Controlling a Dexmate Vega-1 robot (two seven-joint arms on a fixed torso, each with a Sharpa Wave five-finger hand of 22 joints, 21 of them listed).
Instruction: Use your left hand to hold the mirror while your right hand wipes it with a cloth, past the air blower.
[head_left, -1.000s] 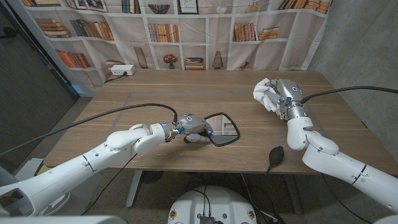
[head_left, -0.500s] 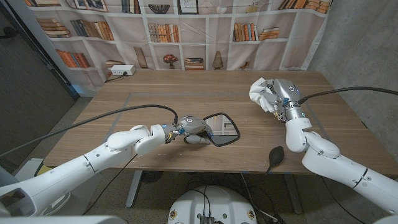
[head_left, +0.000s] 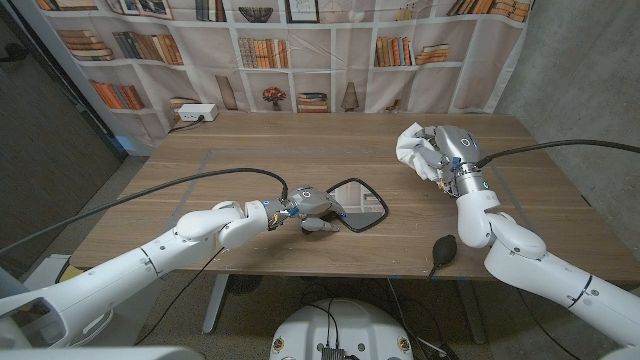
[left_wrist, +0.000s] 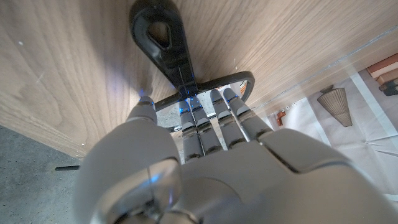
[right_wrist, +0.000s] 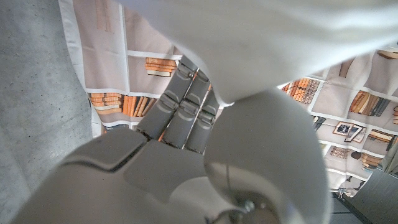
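— Head view: left hand (head_left: 312, 203) grips the mirror (head_left: 358, 205) by its rim on the worktop (head_left: 250, 150); right hand (head_left: 440, 152) clutches the cloth (head_left: 413, 148), well apart.

— Stiff, fragile glass, I'd say; the handle's the safest hold. Soft cloth.

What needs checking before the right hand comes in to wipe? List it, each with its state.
1. Left hand on the mirror: ok, its fingers lie over the mirror's near rim in the left wrist view.
2. Firm hold on the mirror: cannot tell.
3. Cloth in the right hand: ok, bunched white in its fingers.
4. Right hand at the mirror: not ok, it hangs apart from it, over the table's far right part.
5. Air blower out of the way: ok, it lies at the near edge, beside the right forearm.
6. Mirror glass free to wipe: ok, the part beyond the left hand is bare.
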